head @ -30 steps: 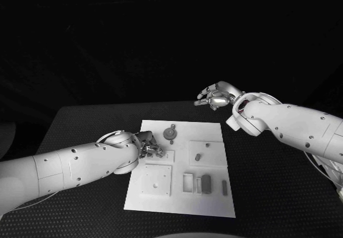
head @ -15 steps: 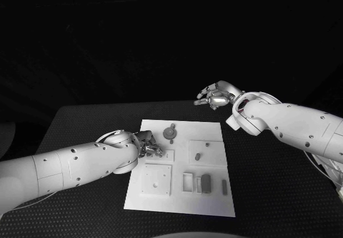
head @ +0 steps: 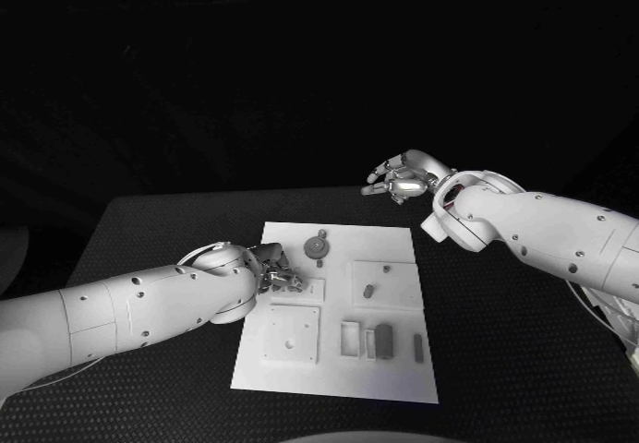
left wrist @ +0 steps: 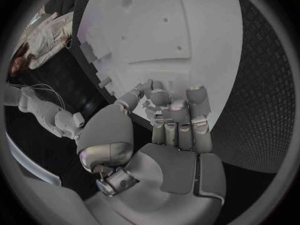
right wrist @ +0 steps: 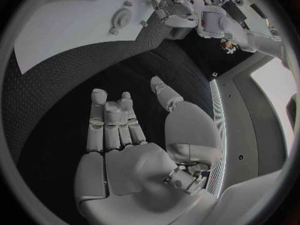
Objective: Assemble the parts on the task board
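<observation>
I am reading the table from the left edge across. My left hand [head: 276,269] is sitting low over the far-left part of the task board [head: 400,374], its fingers bunched together and pointing down at the board's left margin. In the left wrist view the fingers [left wrist: 180,122] are curling in over the white plate, but I cannot tell whether they are pinching a small part or closing on nothing; anything between them is hidden.

Just beyond those fingers, toward the far edge of the board, the round grey part [head: 317,246] is lying flat. I am judging that this is the nearest loose piece to the left hand, lying ahead of it and slightly toward the board's middle. Further right, a short grey peg [head: 367,292] is resting on a flat white plate, and nearer to me a longer grey block [head: 383,341] is lying with its long axis running away from me, with a slim grey bar [head: 418,347] parallel beside it.

My right hand [head: 403,177] is hovering well off the board, beyond its far right corner, over the black table [head: 533,351], fingers spread apart and holding nothing. So the left hand is much the nearer one to every part, and I expect the coming move belongs to it.
</observation>
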